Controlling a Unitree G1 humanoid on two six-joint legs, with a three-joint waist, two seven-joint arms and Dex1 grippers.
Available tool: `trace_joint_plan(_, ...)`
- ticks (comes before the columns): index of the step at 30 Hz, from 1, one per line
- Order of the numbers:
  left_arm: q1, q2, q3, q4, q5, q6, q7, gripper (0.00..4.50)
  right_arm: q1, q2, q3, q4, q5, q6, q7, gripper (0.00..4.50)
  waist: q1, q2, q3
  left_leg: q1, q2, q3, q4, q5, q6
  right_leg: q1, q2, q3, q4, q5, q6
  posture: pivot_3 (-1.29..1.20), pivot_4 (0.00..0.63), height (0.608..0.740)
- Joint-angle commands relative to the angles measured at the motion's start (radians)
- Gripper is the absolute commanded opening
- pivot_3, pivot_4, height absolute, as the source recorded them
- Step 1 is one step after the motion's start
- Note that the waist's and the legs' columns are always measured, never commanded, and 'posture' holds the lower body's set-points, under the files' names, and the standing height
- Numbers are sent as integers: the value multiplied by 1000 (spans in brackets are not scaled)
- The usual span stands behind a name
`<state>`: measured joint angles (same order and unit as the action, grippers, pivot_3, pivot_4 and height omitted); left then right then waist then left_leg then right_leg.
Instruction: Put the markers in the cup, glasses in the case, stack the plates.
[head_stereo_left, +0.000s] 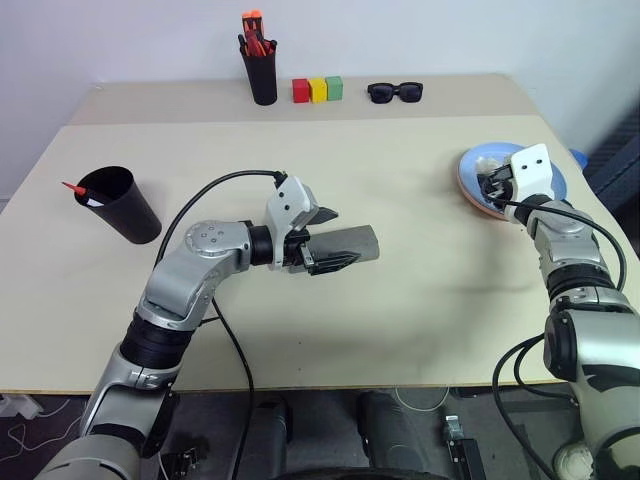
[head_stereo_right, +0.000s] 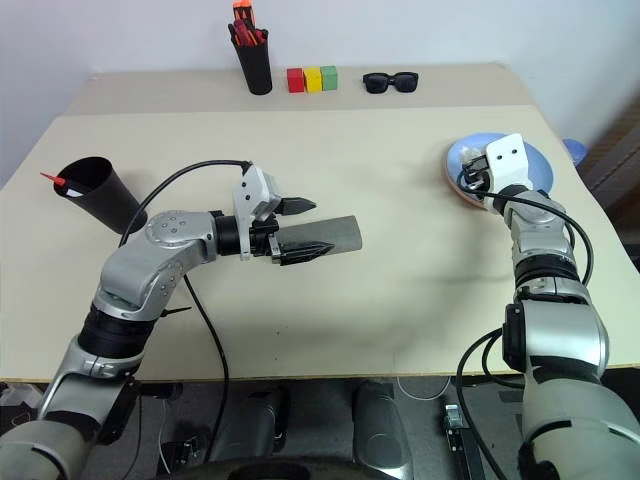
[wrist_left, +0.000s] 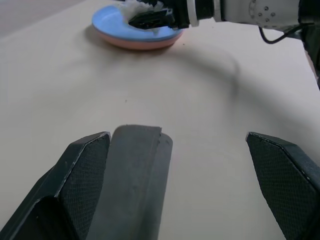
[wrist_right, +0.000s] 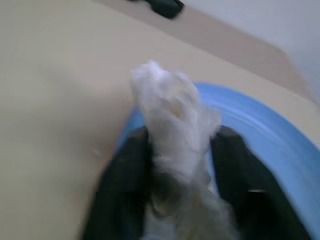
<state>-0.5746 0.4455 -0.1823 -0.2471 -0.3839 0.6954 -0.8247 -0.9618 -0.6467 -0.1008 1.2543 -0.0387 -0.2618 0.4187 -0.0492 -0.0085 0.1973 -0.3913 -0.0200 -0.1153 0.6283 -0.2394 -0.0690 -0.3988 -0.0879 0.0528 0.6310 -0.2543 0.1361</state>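
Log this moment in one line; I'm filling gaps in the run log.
left hand open by case | right hand holding white wad over blue plate | blue on pink plate

Along the far edge of my bench (head_stereo_left: 420, 300) stands a narrow black pen pot (head_stereo_left: 263, 76) stuffed with red and orange pens (head_stereo_left: 254, 35). Just beside it sit three small blocks in a row, touching each other: red (head_stereo_left: 300, 91), yellow (head_stereo_left: 318, 90), green (head_stereo_left: 334, 88). Further along the same edge lie black sunglasses (head_stereo_left: 395, 92), lenses dark, arms folded behind. Behind the bench rises a plain white wall (head_stereo_left: 400, 30). A tuft of white fluffy stuff (wrist_right: 175, 120) shows in my right wrist view.
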Motion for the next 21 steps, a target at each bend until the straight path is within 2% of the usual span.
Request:
trace_joint_plan(1,8,13,39,-47,-16,4,19,4500,-50,-24,-7,8,-13,-43,-33,4156,0,0,0,0,0,0,0,0,0,0,0,0,0,0,0,0,150,740)
trace_joint_plan(2,12,14,42,-49,-15,2,24,4500,-53,-26,-10,8,-14,-48,-35,4406,0,0,0,0,0,0,0,0,0,0,0,0,0,0,0,0,150,740)
trace_joint_plan(6,43,2,57,-47,15,-64,69,4500,-46,-27,-37,-17,14,-78,-6,4406,1,0,0,0,0,0,0,0,0,0,0,0,0,0,0,0,150,740)
trace_joint_plan(11,156,-68,115,-23,127,-369,207,4500,43,4,-116,-158,160,-125,223,4406,2,0,0,0,0,0,0,0,0,0,0,0,-1,0,0,0,150,740)
trace_joint_plan(13,206,-75,142,-17,122,-392,226,4500,153,15,-122,-308,226,-125,342,4406,5,0,0,0,0,0,0,0,0,1,0,0,0,0,0,0,150,740)
trace_joint_plan(16,275,-59,203,-13,34,-403,163,4500,355,8,-127,-598,330,12,451,4406,11,0,0,1,0,-1,0,0,0,2,0,0,-1,0,0,0,150,740)
trace_joint_plan(21,400,-15,305,-47,-82,-396,80,4500,693,-20,-173,-1089,476,250,465,4406,9,2,0,1,0,0,2,0,1,2,-1,0,0,0,0,0,150,740)
